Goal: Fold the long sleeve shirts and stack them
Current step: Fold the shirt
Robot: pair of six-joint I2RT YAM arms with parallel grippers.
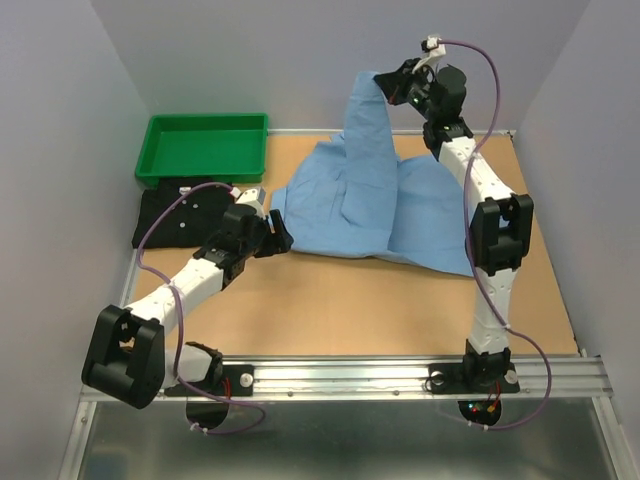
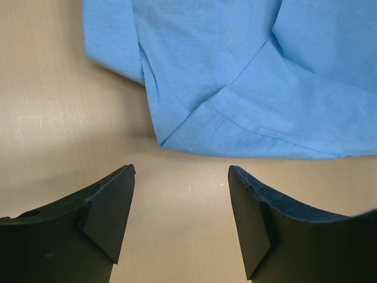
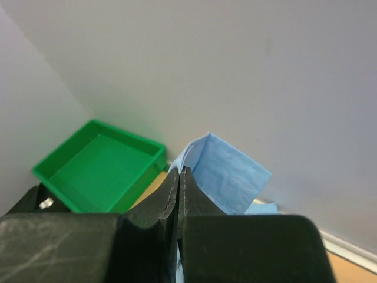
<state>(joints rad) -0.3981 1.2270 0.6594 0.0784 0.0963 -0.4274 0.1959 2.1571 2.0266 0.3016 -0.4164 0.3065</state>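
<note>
The light blue shirt (image 1: 350, 200) lies spread on the middle of the table, and one sleeve rises from it toward the back wall. My right gripper (image 1: 395, 88) is high up at the back and shut on that sleeve's cuff (image 3: 227, 174); in the right wrist view its jaws (image 3: 179, 177) are pressed together on the cloth. The black shirt (image 1: 170, 215) lies folded at the left, in front of the tray and partly under my left arm. My left gripper (image 1: 275, 235) is low by the blue shirt's left edge. It stands open (image 2: 182, 218) with only bare table between the fingers, and a folded blue hem (image 2: 235, 76) lies just beyond.
A green plastic tray (image 1: 155, 165) sits in the back left corner, seen also from the right wrist as the tray (image 3: 59, 174). White walls close the left, back and right sides. Bare brown tabletop (image 1: 350, 300) lies in front of the blue shirt.
</note>
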